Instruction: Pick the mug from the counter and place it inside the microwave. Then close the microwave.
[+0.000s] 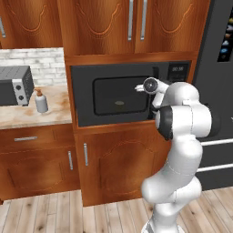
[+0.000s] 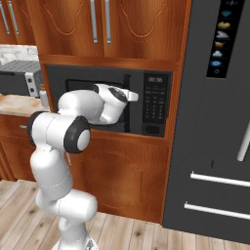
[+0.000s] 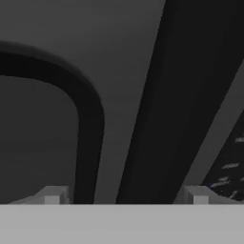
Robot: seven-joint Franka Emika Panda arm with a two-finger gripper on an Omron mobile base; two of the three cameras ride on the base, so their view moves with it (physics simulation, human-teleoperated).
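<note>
Microwave door shut, beige counter left, possibly mug inside

The counter is beige stone with brown veins and sits on reddish wood cabinets, at the left of the built-in microwave. On it stands a grey toaster oven against the white brick wall. Just beside the toaster oven, at its right and a little in front, a white soap bottle with a brown cap stands upright on the stone.
</note>
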